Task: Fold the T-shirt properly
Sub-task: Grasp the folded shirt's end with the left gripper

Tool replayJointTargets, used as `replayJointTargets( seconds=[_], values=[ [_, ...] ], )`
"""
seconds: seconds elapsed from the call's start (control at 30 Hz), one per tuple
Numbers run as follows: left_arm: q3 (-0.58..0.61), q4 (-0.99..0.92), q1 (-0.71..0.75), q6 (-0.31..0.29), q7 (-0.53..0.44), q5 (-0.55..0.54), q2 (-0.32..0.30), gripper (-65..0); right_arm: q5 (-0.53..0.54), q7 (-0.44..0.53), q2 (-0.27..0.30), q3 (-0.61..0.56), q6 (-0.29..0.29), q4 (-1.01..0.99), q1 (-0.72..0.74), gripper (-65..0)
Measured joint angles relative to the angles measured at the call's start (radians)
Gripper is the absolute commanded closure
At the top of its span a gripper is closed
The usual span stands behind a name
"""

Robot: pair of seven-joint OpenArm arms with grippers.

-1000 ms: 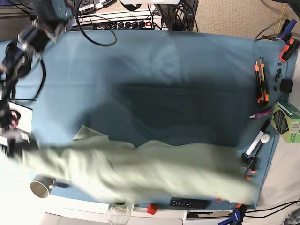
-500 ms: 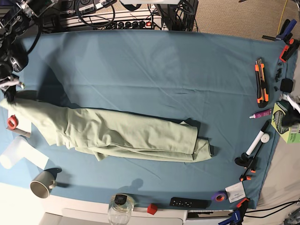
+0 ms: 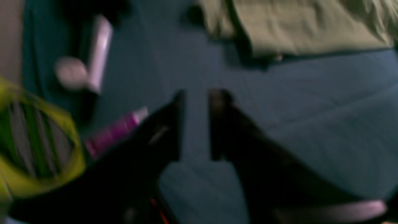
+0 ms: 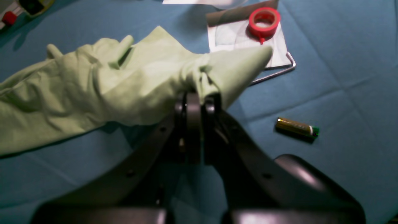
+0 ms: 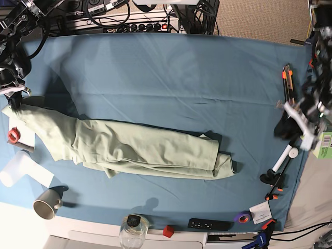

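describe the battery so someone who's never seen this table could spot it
Start at the blue table cloth in the right wrist view, then find the red tape roll on the white sheet. The battery lies alone on bare cloth nearer the camera: a small gold cylinder with a green end.

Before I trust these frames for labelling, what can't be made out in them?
- Left gripper: left wrist view is motion-blurred; a gap shows between the fingers, nothing in it.
- Purple tube: label unreadable through blur.
- T-shirt: bunched, so collar and sleeves are hidden in its folds in the base view.
- Right gripper: shirt corner covers its fingertips.
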Motion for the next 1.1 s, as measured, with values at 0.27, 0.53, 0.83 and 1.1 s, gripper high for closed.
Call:
replayJointTargets(
  seconds=[0.27, 0.53, 0.83, 1.1],
  values=[
    [0.365, -0.308, -0.296, 0.019, -0.030, 0.117, 0.047, -20.2, -0.031, 0.000, 0.000, -0.001, 0.001, 0.000, 0.000, 0.0],
    [0.386, -0.721, -0.576, -0.105, 0.037, -0.054, 0.169, -20.2, -0.037, 0.004, 0.000, -0.001, 0.000, 0.000, 0.000, 0.0],
    [0.386, -0.940, -0.675, -0.157, 0.059, -0.080, 0.312, -20.0, -0.046, 0.005, 0.000, -0.001, 0.001, 0.000, 0.000, 0.0],
    [0.387, -0.992, -0.697, -0.190, -0.053, 0.063, 0.357, -17.6, -0.053, 0.008, 0.000, -0.001, 0.001, 0.000, 0.000, 0.0]
  ],
)
